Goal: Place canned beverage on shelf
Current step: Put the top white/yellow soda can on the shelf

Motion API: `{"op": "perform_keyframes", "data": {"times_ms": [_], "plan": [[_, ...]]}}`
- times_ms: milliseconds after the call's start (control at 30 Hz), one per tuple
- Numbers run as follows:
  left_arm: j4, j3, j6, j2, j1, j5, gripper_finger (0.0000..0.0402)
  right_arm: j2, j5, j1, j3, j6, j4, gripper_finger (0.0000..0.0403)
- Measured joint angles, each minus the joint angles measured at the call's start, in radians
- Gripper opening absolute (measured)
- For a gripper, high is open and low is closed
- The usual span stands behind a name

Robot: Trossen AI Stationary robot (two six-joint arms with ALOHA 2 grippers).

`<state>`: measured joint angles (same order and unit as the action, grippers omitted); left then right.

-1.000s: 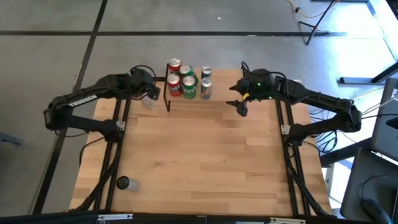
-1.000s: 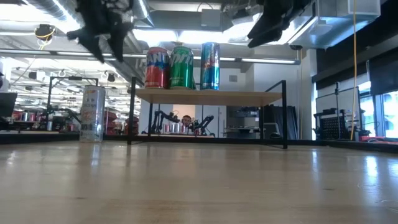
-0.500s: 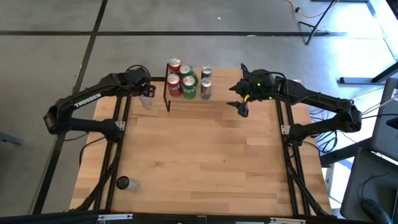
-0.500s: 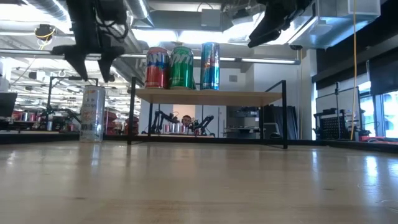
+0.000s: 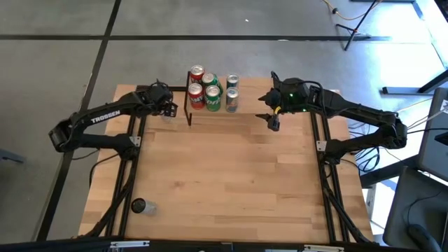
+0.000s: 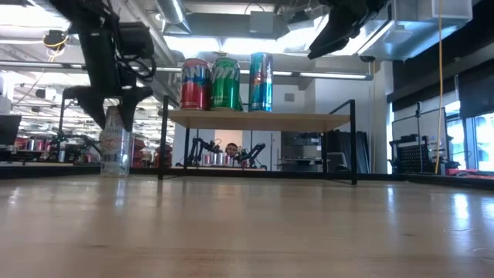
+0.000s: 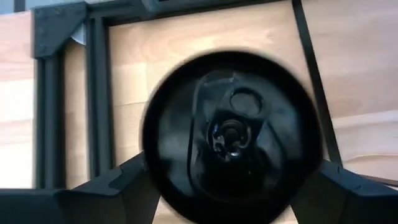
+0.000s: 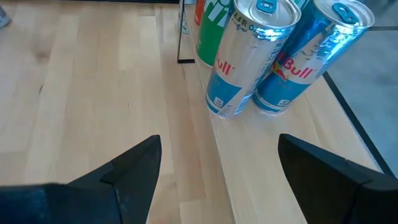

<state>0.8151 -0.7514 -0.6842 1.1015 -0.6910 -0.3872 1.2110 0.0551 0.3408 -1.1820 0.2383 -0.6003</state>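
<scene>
We see the silver can point(image 6: 116, 147) standing upright on the table point(image 5: 231, 182) just left of the shelf point(image 6: 258, 120), off its wooden top. Our left gripper point(image 6: 108, 108) sits directly over it, fingers point(image 7: 106, 190) spread on either side of the can's dark lid point(image 7: 231, 134), open and not clamped. On the shelf stand two red cans point(image 5: 196, 91), two green cans point(image 5: 212, 92) and two blue cans point(image 8: 273, 53). Our right gripper point(image 5: 271, 120) hovers above the shelf's right end, its jaws open and empty. A further can point(image 5: 138, 206) stands near the table's front left corner.
</scene>
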Motion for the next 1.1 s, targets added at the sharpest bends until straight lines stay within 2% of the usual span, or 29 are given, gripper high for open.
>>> {"op": "perform_keyframes", "data": {"times_ms": [167, 300, 400, 567, 700, 800, 900, 1000, 1100], "plan": [[-0.080, 0.072, 0.033, 0.000, 0.018, -0.016, 0.0267, 0.000, -0.001, 0.000, 0.000, 0.001, -0.001, 0.0308], [-0.129, 0.107, 0.085, -0.010, 0.058, -0.082, 0.0221, 0.000, 0.000, 0.000, 0.000, 0.001, -0.001, 0.0308], [-0.113, 0.103, 0.126, -0.032, 0.090, -0.094, 0.0182, 0.000, -0.007, 0.000, 0.000, 0.002, -0.002, 0.0308], [-0.043, 0.040, 0.138, -0.110, 0.125, 0.011, 0.0170, 0.000, -0.029, 0.000, 0.000, 0.003, -0.005, 0.0308], [0.086, -0.059, 0.121, -0.158, 0.163, 0.176, 0.0170, 0.000, -0.029, 0.000, 0.000, 0.003, -0.007, 0.0308], [0.147, -0.158, 0.118, -0.172, 0.228, 0.312, 0.0170, 0.001, -0.027, 0.000, 0.000, 0.003, -0.007, 0.0308], [0.202, -0.231, 0.091, -0.171, 0.332, 0.406, 0.0170, 0.001, -0.019, 0.000, 0.000, 0.003, -0.005, 0.0308], [0.173, -0.289, 0.004, -0.170, 0.460, 0.411, 0.0170, 0.001, -0.016, -0.001, 0.000, 0.003, -0.018, 0.0308], [0.141, -0.314, -0.075, -0.148, 0.591, 0.343, 0.0170, 0.001, 0.016, -0.001, 0.000, -0.001, -0.045, 0.0308]]}}
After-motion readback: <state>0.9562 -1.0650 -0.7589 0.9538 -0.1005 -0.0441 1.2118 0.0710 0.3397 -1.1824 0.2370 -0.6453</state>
